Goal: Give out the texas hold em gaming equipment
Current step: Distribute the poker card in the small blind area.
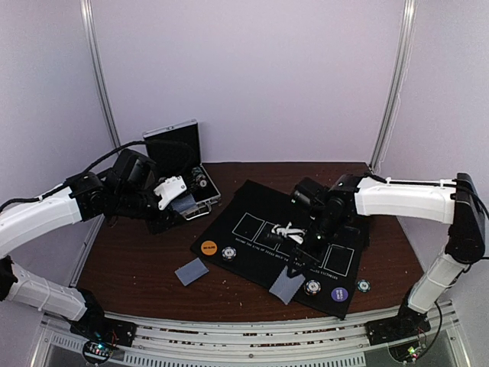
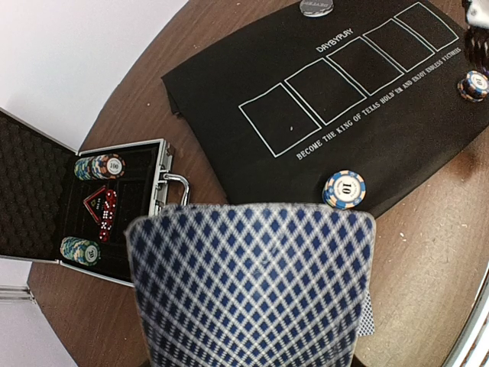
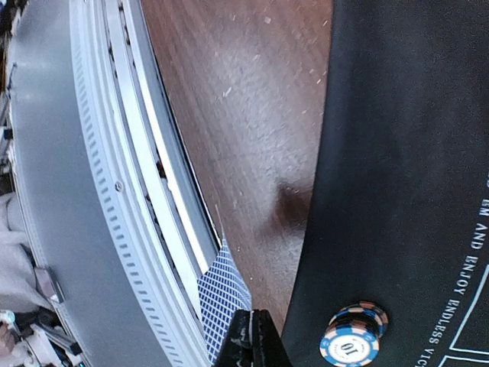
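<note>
My left gripper hovers in front of the open case, shut on a stack of playing cards. Their blue diamond backs fill the lower left wrist view and hide the fingers. Over the mat's near edge my right gripper is shut on a single card, which hangs tilted over the near mat edge. One more card lies on the wood at the left. Striped chips, an orange button and a purple button sit around the mat's front.
The black mat with five white rectangles covers the table's middle. An open aluminium case at the back left holds chip stacks and red dice. A metal rail runs along the near table edge.
</note>
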Controlling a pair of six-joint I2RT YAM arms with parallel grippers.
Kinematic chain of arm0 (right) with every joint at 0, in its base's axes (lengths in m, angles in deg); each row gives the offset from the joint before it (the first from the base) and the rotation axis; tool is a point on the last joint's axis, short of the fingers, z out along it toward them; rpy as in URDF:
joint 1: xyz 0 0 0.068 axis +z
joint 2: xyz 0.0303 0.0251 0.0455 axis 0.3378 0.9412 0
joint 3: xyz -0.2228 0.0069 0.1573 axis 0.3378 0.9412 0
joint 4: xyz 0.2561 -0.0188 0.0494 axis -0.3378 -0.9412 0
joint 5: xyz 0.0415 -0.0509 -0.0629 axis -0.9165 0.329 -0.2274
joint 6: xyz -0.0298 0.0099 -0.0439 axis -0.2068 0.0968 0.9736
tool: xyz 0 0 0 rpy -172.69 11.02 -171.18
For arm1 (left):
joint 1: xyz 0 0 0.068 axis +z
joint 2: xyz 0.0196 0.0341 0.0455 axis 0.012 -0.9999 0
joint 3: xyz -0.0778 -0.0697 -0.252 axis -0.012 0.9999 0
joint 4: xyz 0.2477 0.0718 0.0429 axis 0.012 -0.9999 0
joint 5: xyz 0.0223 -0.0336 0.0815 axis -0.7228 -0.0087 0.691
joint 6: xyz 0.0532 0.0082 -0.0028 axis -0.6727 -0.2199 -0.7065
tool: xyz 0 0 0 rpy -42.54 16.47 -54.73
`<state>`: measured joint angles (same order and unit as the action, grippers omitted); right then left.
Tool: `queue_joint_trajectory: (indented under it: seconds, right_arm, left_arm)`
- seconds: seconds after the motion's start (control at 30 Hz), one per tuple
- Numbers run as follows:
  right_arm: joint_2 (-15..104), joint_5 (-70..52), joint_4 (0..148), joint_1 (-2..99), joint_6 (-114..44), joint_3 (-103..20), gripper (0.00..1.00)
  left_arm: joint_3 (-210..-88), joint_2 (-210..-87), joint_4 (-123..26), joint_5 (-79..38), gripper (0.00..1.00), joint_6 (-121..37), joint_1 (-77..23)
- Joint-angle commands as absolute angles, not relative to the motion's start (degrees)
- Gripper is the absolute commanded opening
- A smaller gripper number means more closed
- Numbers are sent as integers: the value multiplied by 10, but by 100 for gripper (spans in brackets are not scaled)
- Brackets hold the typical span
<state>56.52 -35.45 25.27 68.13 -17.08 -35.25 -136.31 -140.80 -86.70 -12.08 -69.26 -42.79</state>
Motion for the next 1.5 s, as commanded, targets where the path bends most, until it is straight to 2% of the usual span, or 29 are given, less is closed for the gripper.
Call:
queue_joint_trajectory:
  seconds: [0.0, 0.47, 0.57, 0.83, 0.9, 1.07, 1.13, 1.2, 1.3, 1.47]
  right_arm:
    - [614, -316, 221, 716, -104, -345, 0]
    - [683, -283, 282, 729, -128, -341, 0]
    - [681, -275, 276, 731, -127, -339, 6]
    - [662, -251, 263, 734, -126, -350, 28]
    - [651, -247, 258, 734, -125, -357, 37]
    - [588, -208, 286, 728, -154, -384, 73]
    - [557, -206, 340, 714, -196, -396, 98]
    - [532, -224, 429, 690, -280, -397, 100]
    - [527, -313, 604, 655, -418, -387, 100]
    - [597, -400, 864, 655, -633, -399, 100]
  left_arm:
    - [-1360, -1397, -837, -122, 42, -689, -430]
    - [-1359, -1396, -837, -119, 42, -690, -430]
    - [-1359, -1396, -837, -119, 42, -691, -430]
    - [-1360, -1399, -837, -120, 42, -691, -430]
    - [-1360, -1398, -837, -119, 42, -692, -430]
    - [-1359, -1395, -837, -120, 43, -691, -430]
    - [-1359, -1394, -837, -121, 43, -692, -430]
    - [-1361, -1395, -837, -123, 43, -692, -430]
    - [-1364, -1395, -837, -127, 43, -693, -430]
    - [-1365, -1394, -837, -130, 43, -692, -430]
